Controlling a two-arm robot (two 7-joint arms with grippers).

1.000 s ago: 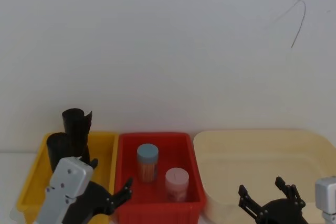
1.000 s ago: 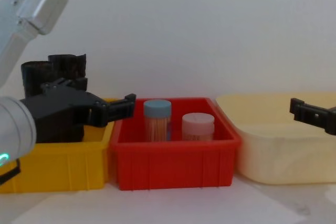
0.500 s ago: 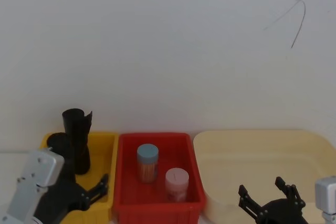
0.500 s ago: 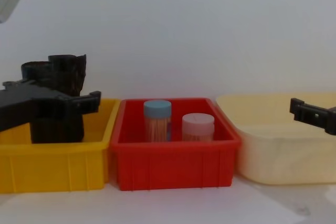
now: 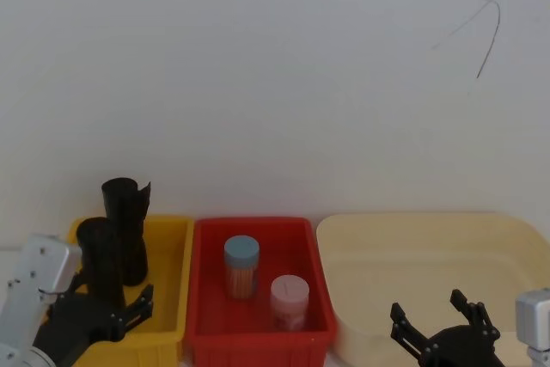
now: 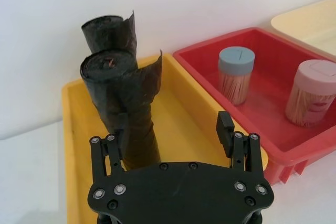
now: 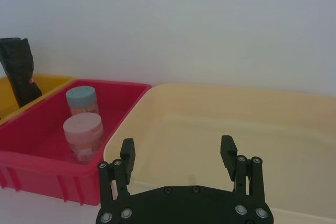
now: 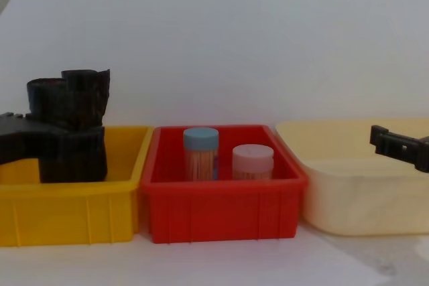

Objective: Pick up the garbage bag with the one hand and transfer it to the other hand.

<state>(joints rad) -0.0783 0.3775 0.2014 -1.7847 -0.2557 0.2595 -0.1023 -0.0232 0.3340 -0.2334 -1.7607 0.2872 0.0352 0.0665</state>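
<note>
Garbage bag [image 6: 119, 85] just before left gripper [image 6: 170, 129] fingers [image 6: 226, 129]

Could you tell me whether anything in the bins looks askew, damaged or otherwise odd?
Only the black rolls in the yellow bin: the garbage bag has a loose flap peeling at its top, and the taller roll behind has a ragged, flared edge. The open left gripper sits near the bag; both jars stand upright.

place: lab-like test bench | signs: bare white wall [image 8: 214, 31], red bin [image 8: 221, 216]
</note>
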